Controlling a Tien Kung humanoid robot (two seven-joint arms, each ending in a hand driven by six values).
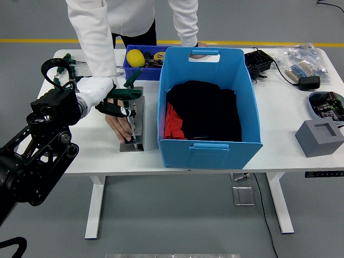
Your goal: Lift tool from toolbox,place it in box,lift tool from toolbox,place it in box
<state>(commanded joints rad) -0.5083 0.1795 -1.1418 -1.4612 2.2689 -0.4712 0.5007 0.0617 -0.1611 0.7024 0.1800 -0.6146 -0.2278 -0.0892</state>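
White flat table (279, 140) spans the frame's upper half, smooth top, white legs. Big blue plastic box (209, 102) w/ cut-out handles sits centre frame, black and red soft cloth (201, 115) inside. Left arm (37, 156), black jointed metal, comes from lower left; its white-shelled wrist leads to the left hand (110, 102) w/ dark fingers, left of centre, reaching right over the grey metal rack toolbox (134, 121). Hand sits at a green-handled tool (128, 91) at the rack's far end; can't tell if fingers are clamped on it or just touching. Person in white sleeves at top of frame: one hand (121, 129) on the rack, pinching a thin tool (131, 134) there; other hand at the box's far rim. Small dark-blue plastic tray (141, 59) behind rack, yellow round item (135, 57) in it. Right of frame: grey square block (320, 137) w/ recess, black charger and cable (258, 62).
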